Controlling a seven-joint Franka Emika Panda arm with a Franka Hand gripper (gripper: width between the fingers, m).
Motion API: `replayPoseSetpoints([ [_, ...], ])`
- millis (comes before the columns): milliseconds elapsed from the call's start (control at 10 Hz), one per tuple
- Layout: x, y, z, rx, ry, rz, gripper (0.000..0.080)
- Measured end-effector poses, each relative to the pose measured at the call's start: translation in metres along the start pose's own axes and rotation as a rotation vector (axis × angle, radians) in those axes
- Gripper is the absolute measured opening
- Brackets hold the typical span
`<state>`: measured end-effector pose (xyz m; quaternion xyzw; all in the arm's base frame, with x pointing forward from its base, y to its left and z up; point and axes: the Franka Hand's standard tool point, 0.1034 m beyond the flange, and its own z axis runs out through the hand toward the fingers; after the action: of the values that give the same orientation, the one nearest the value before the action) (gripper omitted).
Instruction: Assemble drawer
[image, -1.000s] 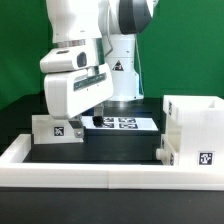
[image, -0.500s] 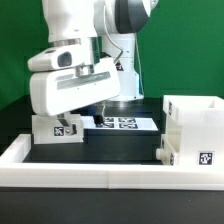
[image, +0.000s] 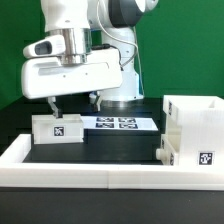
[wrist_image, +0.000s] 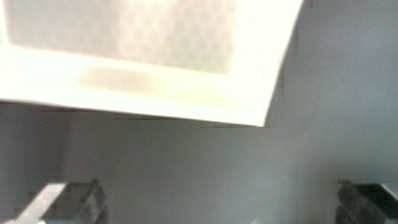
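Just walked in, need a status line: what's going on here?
The Panda's tool hovers open and empty by the small tray at the exterior view's left, touching nothing. The tall shell stands apart at the exterior view's right, so the drawer is not yet put together.

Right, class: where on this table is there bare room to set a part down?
The bare dark patch between the tray below the open gripper, the marker board, the shell and the front rail. Crowded at the exterior view's right, where a second tray sits inside the shell.
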<state>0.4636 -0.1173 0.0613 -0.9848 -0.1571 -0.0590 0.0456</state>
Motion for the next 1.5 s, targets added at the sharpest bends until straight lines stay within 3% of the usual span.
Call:
replayPoseSetpoints([
  [600,-0.004,-0.002,0.004,0.001,-0.004,0.058,0.0649],
  [900,-0.039,-0.014,0.014,-0.023,-0.014,0.068,0.0649],
  [1100,-0.058,-0.014,0.022,-0.033,-0.018,0.049,0.0649],
  [1500,-0.076,-0.015,0.046,-0.041,-0.019,0.05,0.0649],
])
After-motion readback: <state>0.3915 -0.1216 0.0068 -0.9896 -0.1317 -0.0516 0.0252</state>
